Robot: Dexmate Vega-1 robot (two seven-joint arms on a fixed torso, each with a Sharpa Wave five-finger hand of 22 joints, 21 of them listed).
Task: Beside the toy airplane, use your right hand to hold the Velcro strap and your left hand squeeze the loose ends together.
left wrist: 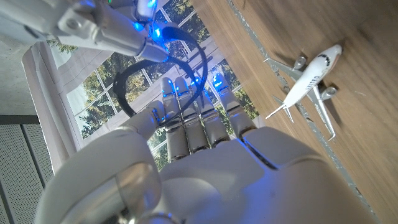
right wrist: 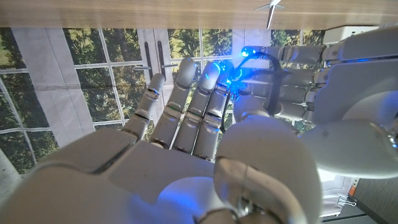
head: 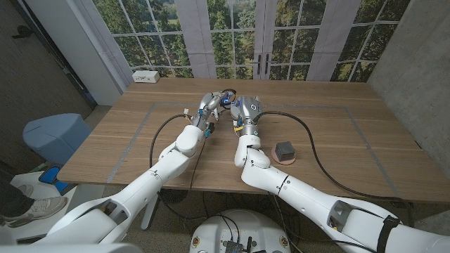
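both hands are up off the surface [head: 140, 133] near its far middle, meeting fingertip to fingertip. the strap [left wrist: 163, 65] shows in the left wrist view as a thin dark band bent into a loop, hanging between the two sets of fingers w/ blue light on it. plane [left wrist: 308, 84] lies on the wood just beside the work, upright on its wheels.

right hand [head: 246, 111]: fingers reach up tog. toward the strap; looks like it pinches one part, but the contact is hidden so i can't tell for sure. left hand [head: 209, 107]: fingers fairly straight and close tog., tips at the loop; whether they've closed on the ends, can't tell.

handling, my guess: strap is light, springy enough to hold a round loop, but it could twist if held at one spot only. hook/loop faces grab on contact, so ends need lining up before the squeeze. best hold for the right: near the loop's back, away from the ends. left should press the two ends flat, pad to pad.

a dark block on a round coaster [head: 285, 150] sits to the right, well apart.
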